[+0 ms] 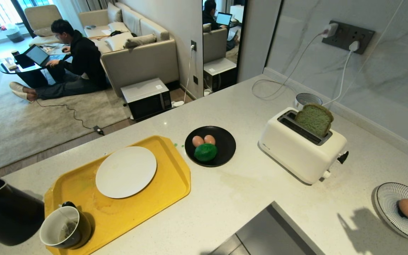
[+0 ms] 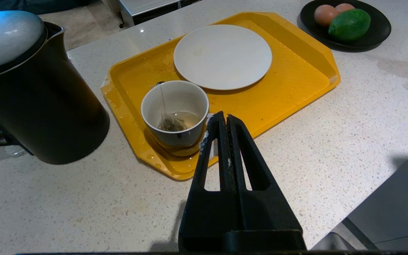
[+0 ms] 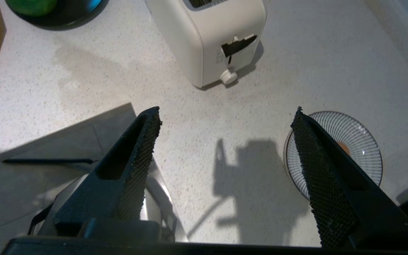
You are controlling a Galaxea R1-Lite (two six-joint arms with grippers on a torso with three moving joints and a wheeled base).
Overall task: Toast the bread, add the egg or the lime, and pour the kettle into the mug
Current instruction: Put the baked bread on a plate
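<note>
Bread [image 1: 314, 119] stands in the toaster [image 1: 301, 150]; right gripper [image 3: 225, 117] (wide open, empty) hangs near it; left gripper [image 2: 224, 118] closed.

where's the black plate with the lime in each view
Head view: the black plate sits mid-counter, between yellow tray and toaster.
Left wrist view: far corner past the tray, plate.
Right wrist view: only its edge shows, beside the toaster.
Shared landmark: the lime.
</note>
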